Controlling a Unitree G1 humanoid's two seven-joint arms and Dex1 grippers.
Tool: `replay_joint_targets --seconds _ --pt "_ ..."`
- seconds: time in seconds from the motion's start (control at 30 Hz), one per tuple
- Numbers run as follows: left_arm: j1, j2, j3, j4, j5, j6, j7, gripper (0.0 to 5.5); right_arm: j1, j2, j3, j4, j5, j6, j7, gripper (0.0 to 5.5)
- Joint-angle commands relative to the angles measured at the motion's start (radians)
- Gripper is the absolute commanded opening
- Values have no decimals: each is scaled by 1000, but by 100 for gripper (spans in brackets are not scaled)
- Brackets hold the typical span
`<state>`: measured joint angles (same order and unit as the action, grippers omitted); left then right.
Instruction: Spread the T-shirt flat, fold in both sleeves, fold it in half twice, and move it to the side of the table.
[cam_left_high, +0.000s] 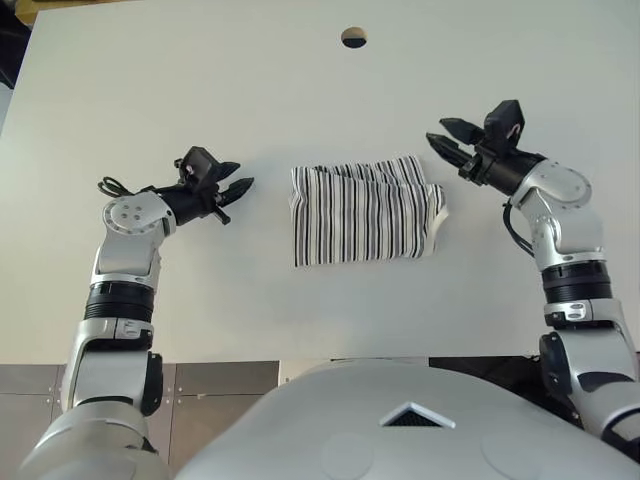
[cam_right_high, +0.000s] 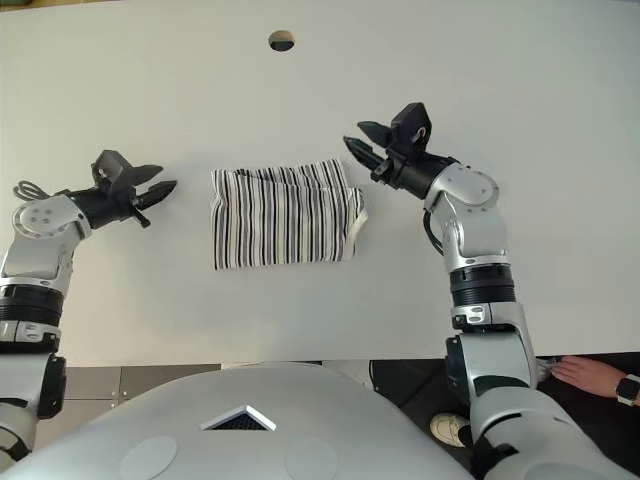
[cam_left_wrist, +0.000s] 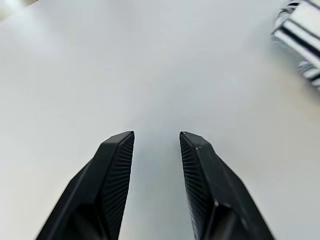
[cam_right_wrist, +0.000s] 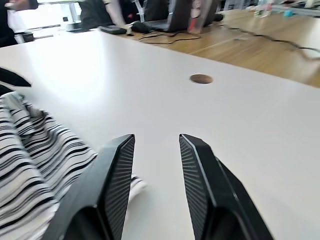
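Observation:
The black-and-white striped T-shirt (cam_left_high: 365, 210) lies folded into a compact rectangle at the middle of the white table (cam_left_high: 300, 90). My left gripper (cam_left_high: 240, 184) hovers just left of the shirt, open, with nothing between its fingers (cam_left_wrist: 116, 165). A corner of the T-shirt (cam_left_wrist: 302, 40) shows in the left wrist view. My right gripper (cam_left_high: 445, 138) hangs open above the shirt's far right corner, holding nothing. In the right wrist view the striped T-shirt (cam_right_wrist: 35, 165) sits beside the right fingers (cam_right_wrist: 117, 170).
A small round hole (cam_left_high: 353, 38) marks the table near its far edge. The table's near edge runs just in front of my body. A wooden desk with cables (cam_right_wrist: 260, 40) stands beyond the table.

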<state>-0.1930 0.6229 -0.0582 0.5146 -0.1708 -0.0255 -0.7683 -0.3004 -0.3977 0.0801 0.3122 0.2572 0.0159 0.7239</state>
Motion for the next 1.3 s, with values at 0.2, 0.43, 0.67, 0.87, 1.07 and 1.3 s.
replay_joint_targets --seconds 0.2,0.43,0.67,0.87,1.07,1.3 --pt "-45 -171 131 -16 -60 -120 128 169 148 18 224 -182 -157 -427 215 164" --pt "-83 -278 149 -177 0 -273 317 169 32 -29 295 212 -600 -502 -124 164" --pt "-121 -344 169 -288 14 -328 436 169 -148 -146 134 545 -719 -261 -668 164" --pt "-202 -415 203 -258 -6 -378 531 169 -322 -168 128 677 -794 -150 -972 164" --pt "-308 -495 210 -221 -23 -362 605 169 -469 -120 148 460 -888 -199 -1247 164" --pt "-415 -524 213 -140 140 -498 792 169 -510 89 111 450 -675 -477 -1149 164"
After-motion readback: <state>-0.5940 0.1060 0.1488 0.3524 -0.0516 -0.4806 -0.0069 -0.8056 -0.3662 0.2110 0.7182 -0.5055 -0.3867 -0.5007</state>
